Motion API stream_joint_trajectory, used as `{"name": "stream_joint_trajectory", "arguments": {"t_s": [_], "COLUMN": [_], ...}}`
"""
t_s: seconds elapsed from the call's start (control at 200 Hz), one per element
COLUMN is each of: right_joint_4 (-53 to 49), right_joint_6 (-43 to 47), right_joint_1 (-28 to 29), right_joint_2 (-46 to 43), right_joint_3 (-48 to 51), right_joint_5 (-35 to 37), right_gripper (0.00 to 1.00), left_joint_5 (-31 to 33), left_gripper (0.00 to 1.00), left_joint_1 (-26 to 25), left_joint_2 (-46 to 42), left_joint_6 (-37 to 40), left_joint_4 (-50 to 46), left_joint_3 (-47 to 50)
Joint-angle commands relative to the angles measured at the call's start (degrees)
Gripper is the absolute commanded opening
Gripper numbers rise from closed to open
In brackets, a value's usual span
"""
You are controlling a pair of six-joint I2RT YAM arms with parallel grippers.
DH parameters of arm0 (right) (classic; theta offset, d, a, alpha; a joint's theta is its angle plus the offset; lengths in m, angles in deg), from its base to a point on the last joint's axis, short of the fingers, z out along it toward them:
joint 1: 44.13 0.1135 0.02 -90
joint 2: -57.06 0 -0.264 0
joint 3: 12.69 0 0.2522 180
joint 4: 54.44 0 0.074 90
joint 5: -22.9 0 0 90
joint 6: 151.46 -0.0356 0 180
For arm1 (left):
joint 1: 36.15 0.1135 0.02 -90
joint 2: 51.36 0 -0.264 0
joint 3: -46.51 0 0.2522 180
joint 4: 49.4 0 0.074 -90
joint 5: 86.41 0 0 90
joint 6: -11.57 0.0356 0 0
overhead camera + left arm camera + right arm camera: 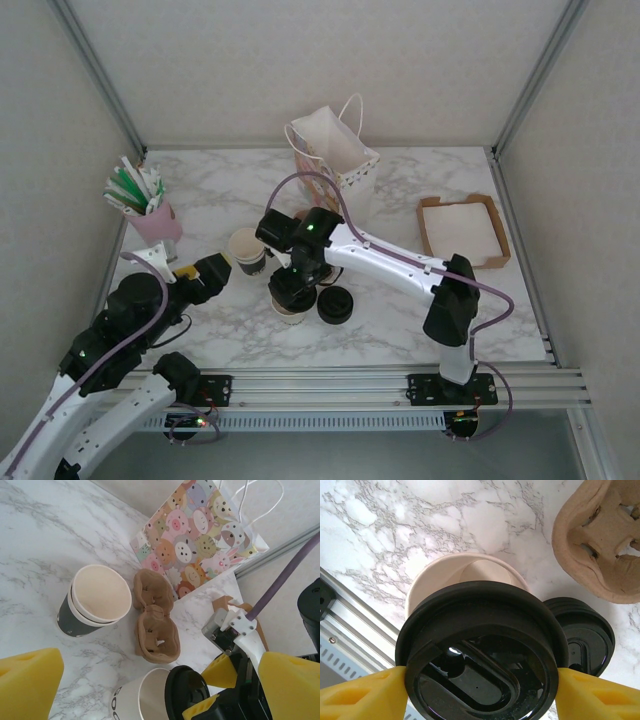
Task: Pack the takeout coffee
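Marble-patterned tabletop [400,335]. Near the middle of its near edge, paper cup [465,570], cream inside, black lettering on its wall cut off and unreadable. Directly over its rim, round glossy black plastic lid [480,650], clamped at its edge between the yellow pads [360,695] of the right gripper [482,692]; contact with the rim impossible to tell. Just beside, more lids stacked on the marble. Farther in, brown moulded-pulp carrier [155,625] with two empty wells, and stacked cups [95,600], dark-banded, nothing inside. Toward the far edge, paper bag [195,535] printed with cartoon animals, white cord handles. Left gripper [157,680] toward the near-left corner, jaws spread wide, gripping nothing.
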Motion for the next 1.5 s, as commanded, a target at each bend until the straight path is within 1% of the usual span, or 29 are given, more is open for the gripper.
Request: {"name": "stream_joint_trajectory", "arguments": {"t_s": [0.0,0.29,0.531,1.497], "right_joint_4": [-3.07,-5.01,-5.66,-4.96], "right_joint_6": [-0.28,0.06,0.23,-0.16], "right_joint_1": [0.87,1.3,1.44,2.2], "right_joint_2": [2.16,5.95,7.79,10.02], "right_joint_3": [-3.19,-7.33,-8.79,-8.55], "right_joint_5": [1.05,1.09,1.04,0.02], "right_gripper": [0.73,0.73,0.73,0.73], "left_joint_5": [0.14,0.41,0.32,-0.29], "left_gripper": [1.0,1.0,1.0,1.0], "left_joint_1": [0.45,0.46,0.47,0.42], "left_joint_2": [-0.21,-1.98,-2.24,-1.97], "left_joint_6": [1.35,1.44,1.57,1.97], "left_joint_4": [-1.21,-0.88,-0.8,-0.76], "left_joint_3": [-1.52,-1.38,-1.36,-1.36]}}
